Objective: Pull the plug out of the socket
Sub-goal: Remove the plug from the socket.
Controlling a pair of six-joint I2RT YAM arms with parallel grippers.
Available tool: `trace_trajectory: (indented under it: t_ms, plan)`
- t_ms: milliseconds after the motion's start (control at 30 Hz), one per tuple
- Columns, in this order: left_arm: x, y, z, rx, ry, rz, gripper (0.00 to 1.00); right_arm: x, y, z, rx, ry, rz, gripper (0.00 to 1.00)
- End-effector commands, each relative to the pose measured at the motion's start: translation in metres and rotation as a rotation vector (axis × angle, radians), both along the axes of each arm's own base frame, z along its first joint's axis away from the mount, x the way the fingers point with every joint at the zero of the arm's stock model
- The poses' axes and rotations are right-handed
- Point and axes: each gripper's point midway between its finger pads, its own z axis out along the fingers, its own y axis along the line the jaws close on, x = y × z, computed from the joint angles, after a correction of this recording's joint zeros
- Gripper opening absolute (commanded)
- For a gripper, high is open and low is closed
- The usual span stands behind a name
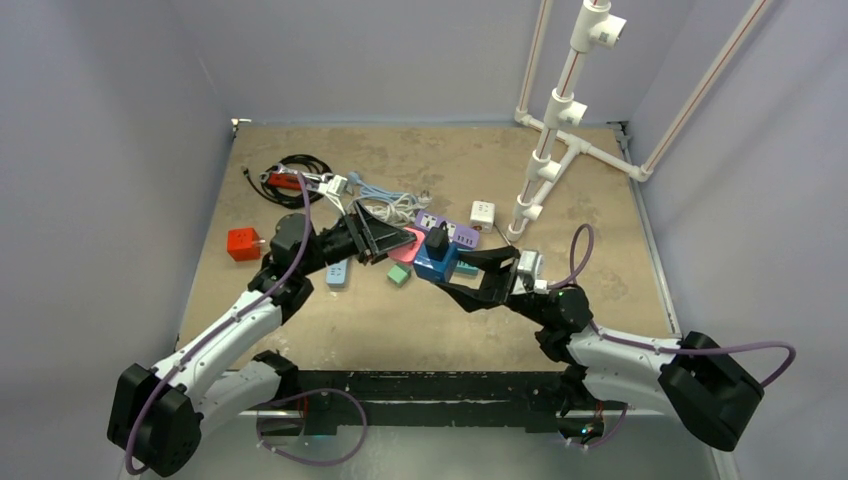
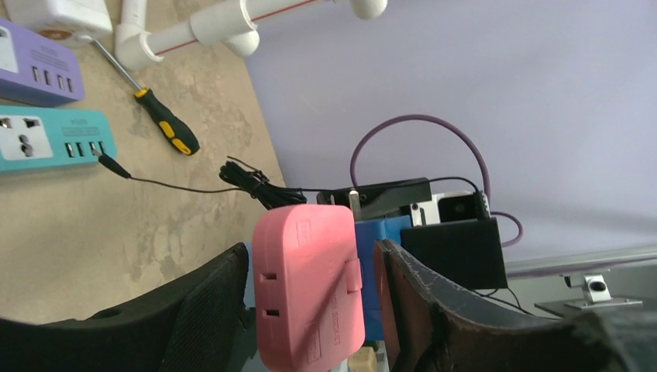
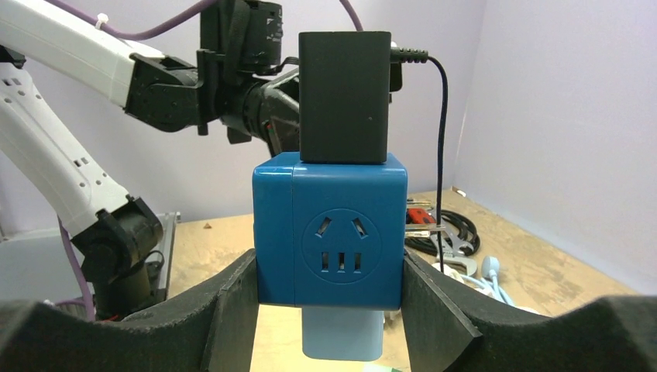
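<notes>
A blue cube socket (image 3: 329,232) is held up above the table, with my right gripper (image 3: 329,279) shut on its two sides. A black plug (image 3: 345,93) with a thin cable sits in its top face. A light blue plug (image 3: 341,333) hangs from its underside. A pink plug (image 2: 310,287) sticks out of the cube (image 2: 383,232) on the side facing my left arm. My left gripper (image 2: 310,252) straddles this pink plug, and a slim gap shows at each finger. From above, the pink plug (image 1: 405,247) and the cube (image 1: 436,262) lie between the two grippers.
A purple power strip (image 2: 39,66), a teal power strip (image 2: 46,143) and a yellow-handled screwdriver (image 2: 166,128) lie behind. There is a white pipe frame (image 1: 560,110) at the back right. Coiled cables and tools (image 1: 295,180), a red block (image 1: 243,243) and a white adapter (image 1: 482,212) are scattered about.
</notes>
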Motion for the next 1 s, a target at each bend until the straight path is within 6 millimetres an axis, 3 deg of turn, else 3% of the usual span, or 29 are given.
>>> trace_trajectory:
  t_ms: [0,200,367,600,733,900,967]
  plan:
    - [-0.013,-0.007,0.015,-0.042,-0.035,-0.04,0.57,-0.003,-0.016,0.04,0.131,-0.119,-0.057,0.0]
    - [-0.016,-0.006,0.015,-0.059,-0.025,-0.037,0.47,-0.003,-0.017,0.039,0.139,-0.118,-0.065,0.0]
    - [-0.018,-0.005,0.02,-0.111,-0.014,-0.035,0.3,-0.005,-0.015,0.037,0.139,-0.114,-0.043,0.02]
    - [-0.021,-0.004,0.023,-0.175,0.015,-0.036,0.0,-0.001,-0.009,0.031,0.119,-0.097,-0.037,0.24]
    - [-0.022,-0.003,0.026,-0.194,0.015,-0.038,0.0,0.003,-0.004,0.026,0.099,-0.084,-0.034,0.37]
    - [-0.023,-0.003,0.032,-0.203,-0.007,-0.04,0.0,0.011,0.007,0.016,0.05,-0.047,-0.028,0.65]
    - [-0.024,-0.003,0.033,-0.205,-0.012,-0.042,0.0,0.017,0.013,0.013,0.023,-0.026,-0.028,0.69]
